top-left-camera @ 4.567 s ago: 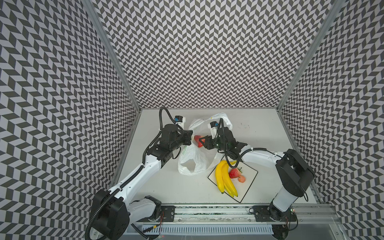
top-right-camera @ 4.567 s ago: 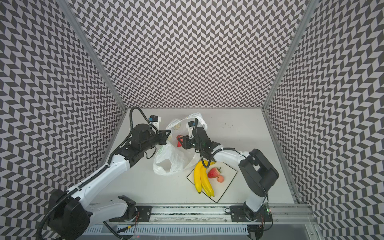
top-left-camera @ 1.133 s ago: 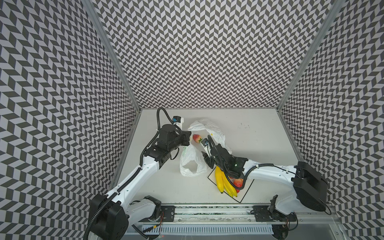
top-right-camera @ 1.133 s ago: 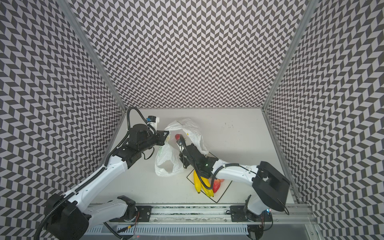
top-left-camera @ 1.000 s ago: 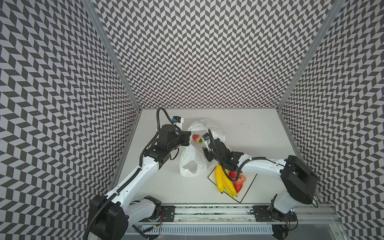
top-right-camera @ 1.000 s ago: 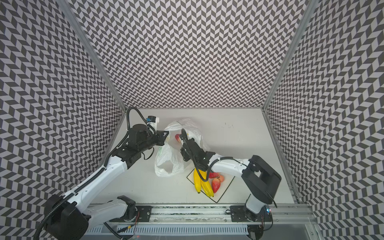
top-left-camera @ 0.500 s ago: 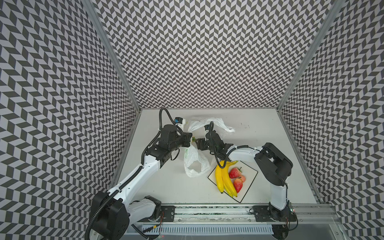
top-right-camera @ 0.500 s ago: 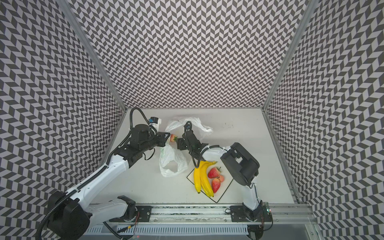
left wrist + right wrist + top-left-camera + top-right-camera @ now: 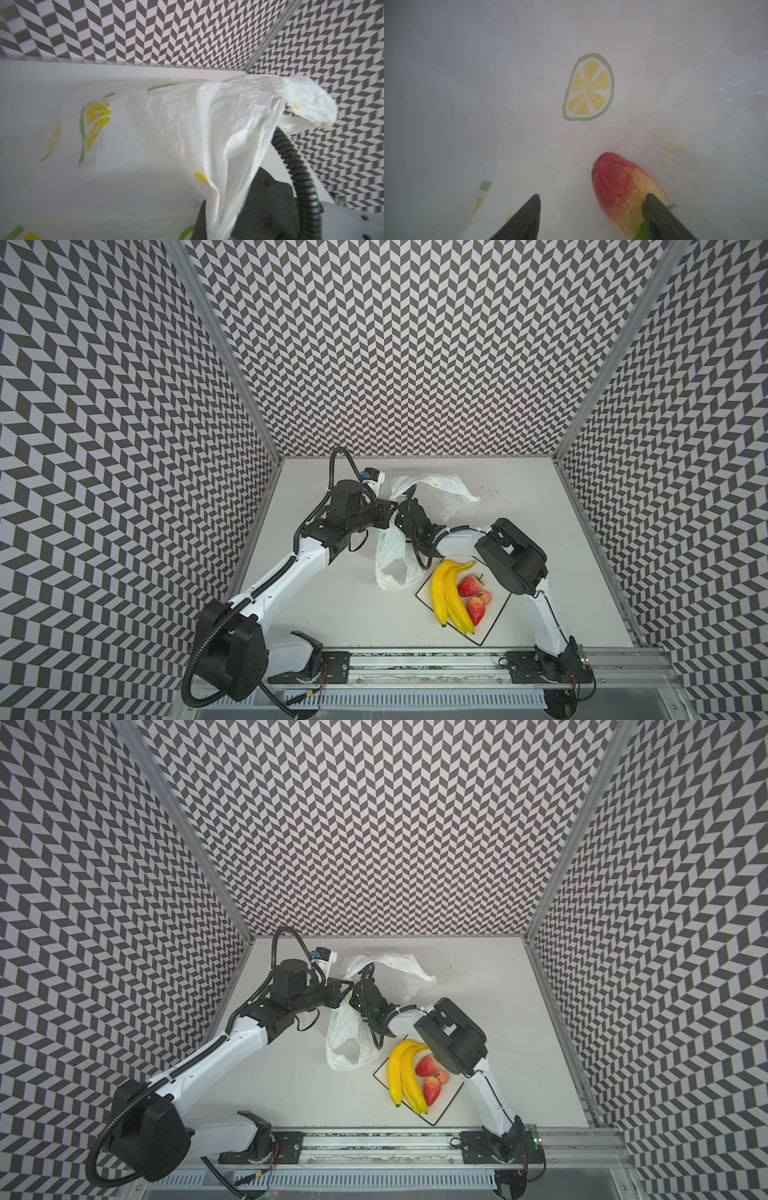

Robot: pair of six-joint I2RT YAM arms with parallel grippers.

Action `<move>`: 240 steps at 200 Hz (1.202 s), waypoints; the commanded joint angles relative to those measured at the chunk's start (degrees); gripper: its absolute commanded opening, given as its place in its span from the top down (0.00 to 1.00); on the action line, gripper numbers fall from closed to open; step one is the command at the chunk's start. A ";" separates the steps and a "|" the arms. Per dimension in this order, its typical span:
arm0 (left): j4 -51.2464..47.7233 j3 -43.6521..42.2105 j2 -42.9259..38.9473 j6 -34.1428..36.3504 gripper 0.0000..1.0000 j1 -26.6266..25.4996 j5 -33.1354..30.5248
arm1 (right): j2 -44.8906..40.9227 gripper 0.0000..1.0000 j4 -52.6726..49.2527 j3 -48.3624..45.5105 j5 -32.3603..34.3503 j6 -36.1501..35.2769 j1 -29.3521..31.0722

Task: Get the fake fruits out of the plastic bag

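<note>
The plastic bag (image 9: 392, 560) (image 9: 343, 1040) hangs crumpled from my left gripper (image 9: 220, 226), which is shut on a fold of its white film beside the mouth. My right gripper (image 9: 592, 195) reaches inside the bag with its jaws open. A red-and-yellow strawberry (image 9: 618, 187) with a green cap lies on the bag film against one finger, while the other finger stands well apart from it. In both top views the bananas (image 9: 444, 593) (image 9: 399, 1073), two strawberries (image 9: 468, 585) (image 9: 476, 611) and a small peach fruit (image 9: 485, 597) lie on the plate (image 9: 494, 622).
The white square plate with a black rim sits at the front right, just beside the bag's lower end. My right arm's elbow (image 9: 511, 556) hangs over the plate's far corner. Patterned walls close three sides and a metal rail (image 9: 415, 664) runs along the front.
My right gripper has gone down from the bag's mouth to the inside, with its jaws opening. The left gripper has kept its hold and shifted the bag slightly.
</note>
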 commanded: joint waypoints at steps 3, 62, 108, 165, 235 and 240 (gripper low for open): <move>2.00 3.22 1.32 1.03 1.00 -1.04 4.99 | 4.03 0.23 0.92 4.82 1.01 0.98 1.07; 1.88 4.54 1.86 1.84 1.00 -1.47 6.64 | 8.93 0.37 -2.98 9.44 6.81 1.80 1.07; 1.42 2.00 -0.24 2.06 1.00 -0.46 3.74 | 4.44 0.63 -1.36 5.71 7.00 -1.22 0.79; 0.80 -2.99 -4.75 1.40 1.00 2.99 -2.96 | -7.78 0.76 0.08 -5.69 4.25 -2.63 -0.63; -0.31 -4.92 -6.69 2.19 1.00 4.63 -7.24 | -22.13 0.77 -2.46 -17.97 -6.11 -4.19 -2.49; -0.30 -4.99 -6.69 2.23 1.00 4.62 -7.35 | -23.21 0.78 -2.79 -18.76 -6.73 -4.66 -2.53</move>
